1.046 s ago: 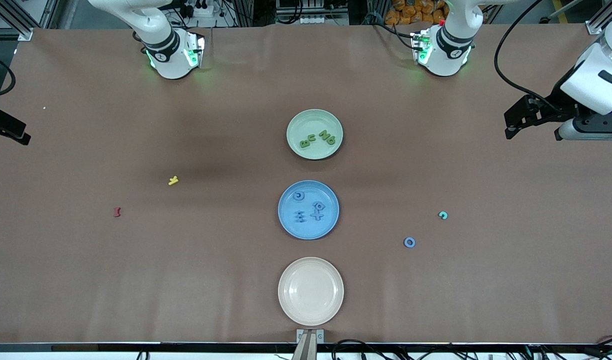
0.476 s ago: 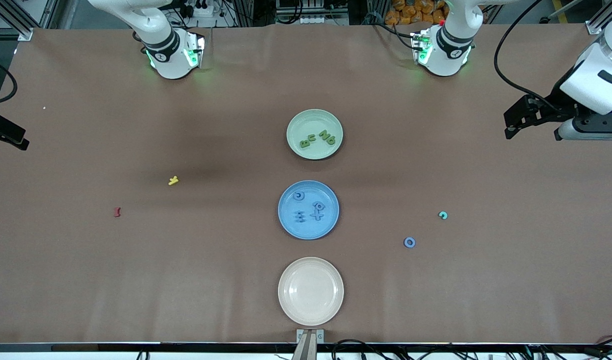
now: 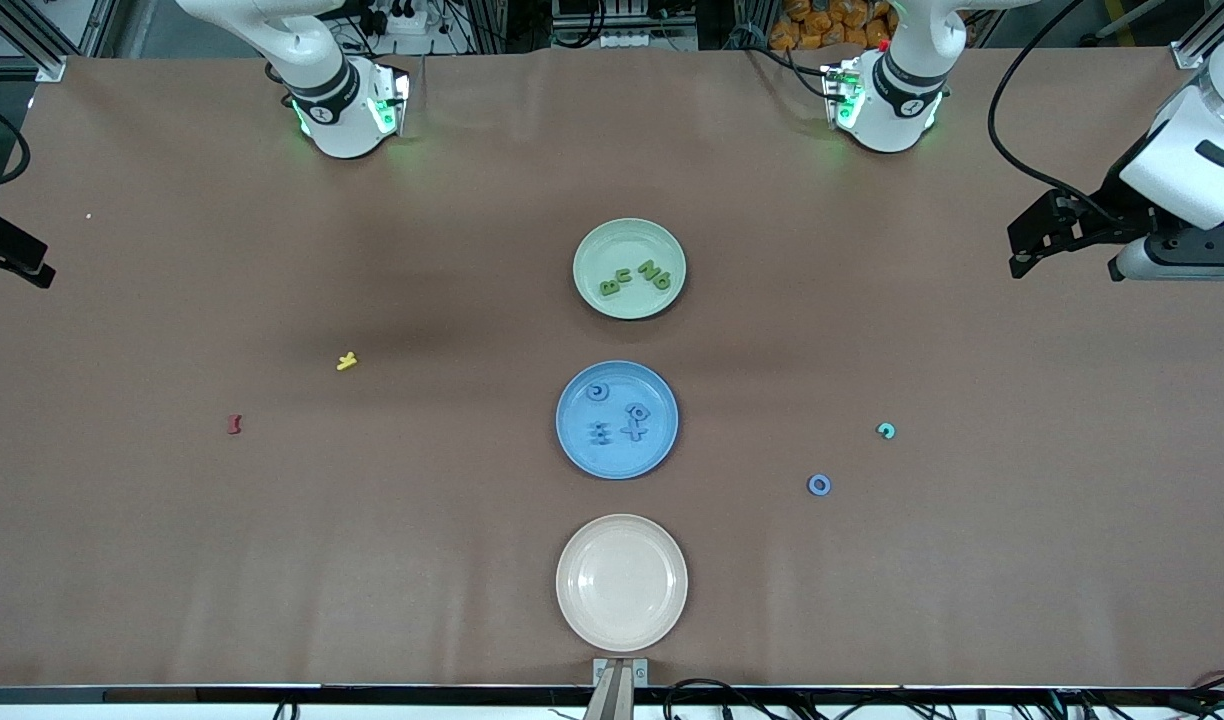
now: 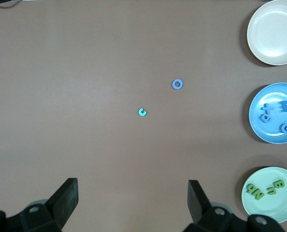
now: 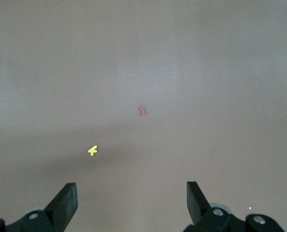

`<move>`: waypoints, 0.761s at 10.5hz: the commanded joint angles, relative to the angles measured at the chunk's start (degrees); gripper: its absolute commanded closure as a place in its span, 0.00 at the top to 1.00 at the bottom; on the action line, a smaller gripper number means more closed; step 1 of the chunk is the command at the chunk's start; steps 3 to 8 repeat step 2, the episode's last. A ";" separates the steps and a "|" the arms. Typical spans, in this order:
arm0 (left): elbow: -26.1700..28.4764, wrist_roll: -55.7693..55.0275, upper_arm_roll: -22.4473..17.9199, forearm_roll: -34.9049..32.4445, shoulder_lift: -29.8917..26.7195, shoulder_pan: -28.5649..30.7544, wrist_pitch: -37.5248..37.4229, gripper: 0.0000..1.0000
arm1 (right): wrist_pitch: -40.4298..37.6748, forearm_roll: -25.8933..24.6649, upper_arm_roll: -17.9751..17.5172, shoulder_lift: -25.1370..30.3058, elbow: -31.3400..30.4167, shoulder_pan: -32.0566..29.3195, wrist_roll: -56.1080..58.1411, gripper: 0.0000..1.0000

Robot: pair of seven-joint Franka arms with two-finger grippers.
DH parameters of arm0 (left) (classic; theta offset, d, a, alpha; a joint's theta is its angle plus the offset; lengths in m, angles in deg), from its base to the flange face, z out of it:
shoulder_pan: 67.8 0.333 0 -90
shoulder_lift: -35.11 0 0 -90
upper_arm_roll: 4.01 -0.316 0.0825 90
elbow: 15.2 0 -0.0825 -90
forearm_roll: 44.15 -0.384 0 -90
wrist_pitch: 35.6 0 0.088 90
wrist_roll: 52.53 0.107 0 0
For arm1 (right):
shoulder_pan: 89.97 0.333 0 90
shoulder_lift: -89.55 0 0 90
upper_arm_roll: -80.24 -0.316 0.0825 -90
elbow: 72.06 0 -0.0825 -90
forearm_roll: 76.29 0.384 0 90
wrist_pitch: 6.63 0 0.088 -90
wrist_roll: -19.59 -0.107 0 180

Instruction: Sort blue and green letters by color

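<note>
Green letters [image 3: 633, 277] lie in the pale green plate [image 3: 592, 243]; blue letters [image 3: 620, 421] lie in the blue plate [image 3: 577, 445], which sits nearer the front camera; a cream plate [image 3: 621, 581] sits nearest. A blue ring [image 3: 819, 485] and a teal piece [image 3: 886, 431], possibly a C, lie loose on the surface [image 3: 372, 560] toward the left arm's end; a yellow letter [image 3: 346, 361] and a dark red letter [image 3: 234, 424] lie toward the right arm's end. Left pincer [image 4: 133, 205] hangs wide over the surface at its end, holding nothing; right pincer [image 5: 132, 204] likewise wide and holding nothing over its end.
</note>
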 commanded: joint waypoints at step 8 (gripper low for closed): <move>-0.30 0.59 0.01 0.28 -0.31 0.05 0.08 1.00 | -0.27 0.02 -0.57 3.50 -1.43 0.02 -1.78 1.00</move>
